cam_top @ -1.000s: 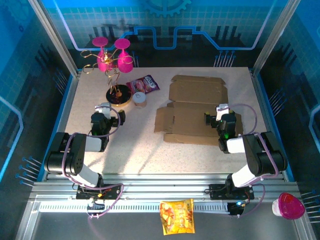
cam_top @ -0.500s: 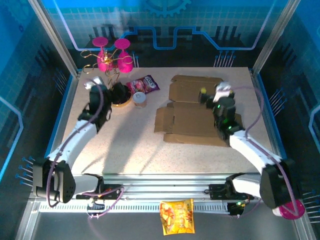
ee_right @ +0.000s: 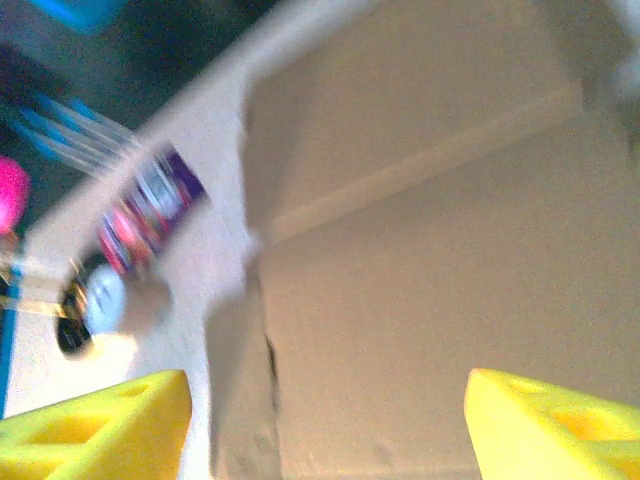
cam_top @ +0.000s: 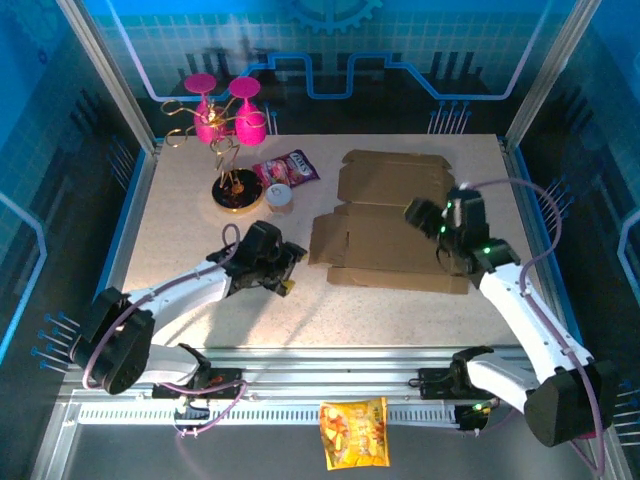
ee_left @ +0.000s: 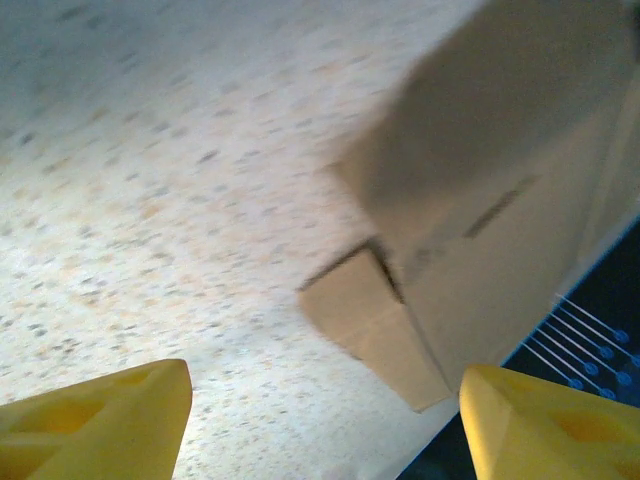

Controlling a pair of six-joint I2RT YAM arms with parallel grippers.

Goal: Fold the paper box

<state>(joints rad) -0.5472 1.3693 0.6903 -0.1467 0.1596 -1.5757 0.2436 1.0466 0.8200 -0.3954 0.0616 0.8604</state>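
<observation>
Lying flat and unfolded toward the far right corner of the speckled beige table [cam_top: 200, 215], the plain brown corrugated cardboard paper box [cam_top: 385, 215] has no wall raised, so I judge the folding barely begun. My left gripper [cam_top: 284, 270] hangs low over the table just beside the box's left flap, spread wide and empty, probably to slip under that flap's edge. My right gripper [cam_top: 425, 214] hovers over the box's right half, equally wide open and holding nothing, placed, I think, to pin the base panel. Near the far left corner, well clear, stand a gold wire rack [cam_top: 235, 170] of pink glasses [cam_top: 225, 110] and a purple snack packet [cam_top: 290, 168].
</observation>
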